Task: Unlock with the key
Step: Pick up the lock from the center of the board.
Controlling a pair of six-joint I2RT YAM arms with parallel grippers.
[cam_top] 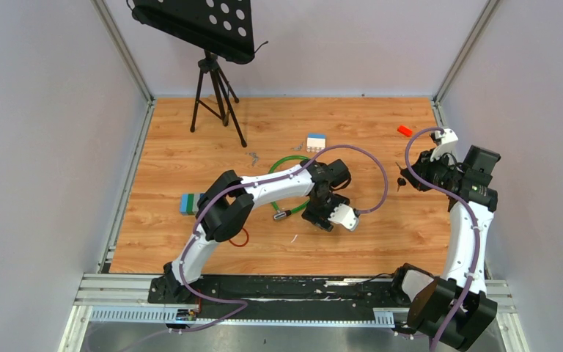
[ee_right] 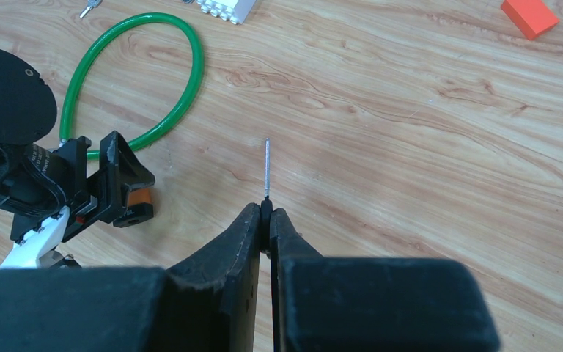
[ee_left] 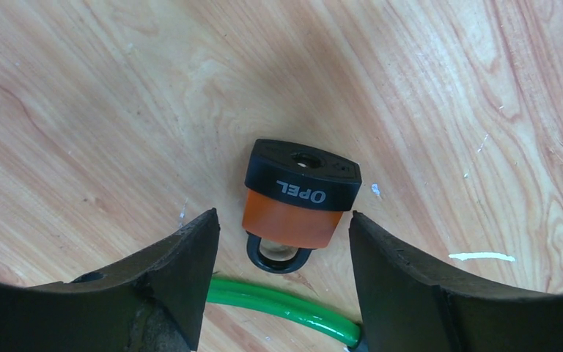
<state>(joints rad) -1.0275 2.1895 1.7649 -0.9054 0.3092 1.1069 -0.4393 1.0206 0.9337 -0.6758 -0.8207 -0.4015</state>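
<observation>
The table [cam_top: 381,242] is pale wood plank, boxed in by plain grey walls [cam_top: 44,147] with metal posts in the corners. A black stand [cam_top: 216,88] on a tripod sits at eleven o'clock on it. I count two arms, the left arm [cam_top: 264,187] and the right arm [cam_top: 469,227]. There is one lock [ee_left: 300,198], several keys [ee_right: 266,169], one green cable [ee_right: 183,95] and three blocks. The white block [cam_top: 316,141] is at twelve o'clock, the red block [cam_top: 405,130] at two and the green block [cam_top: 188,203] at nine. The lock, orange with a black cap, lies flat near the middle of the table. The cable runs just past its shackle. The left claw [ee_left: 282,224] hangs over the lock with its jaws wide, one finger on each side and a gap showing at both. The right claw [ee_right: 266,216], out at three o'clock, is pinched tight on one of the keys, whose blade sticks straight out from the fingertips, well apart from the lock.
</observation>
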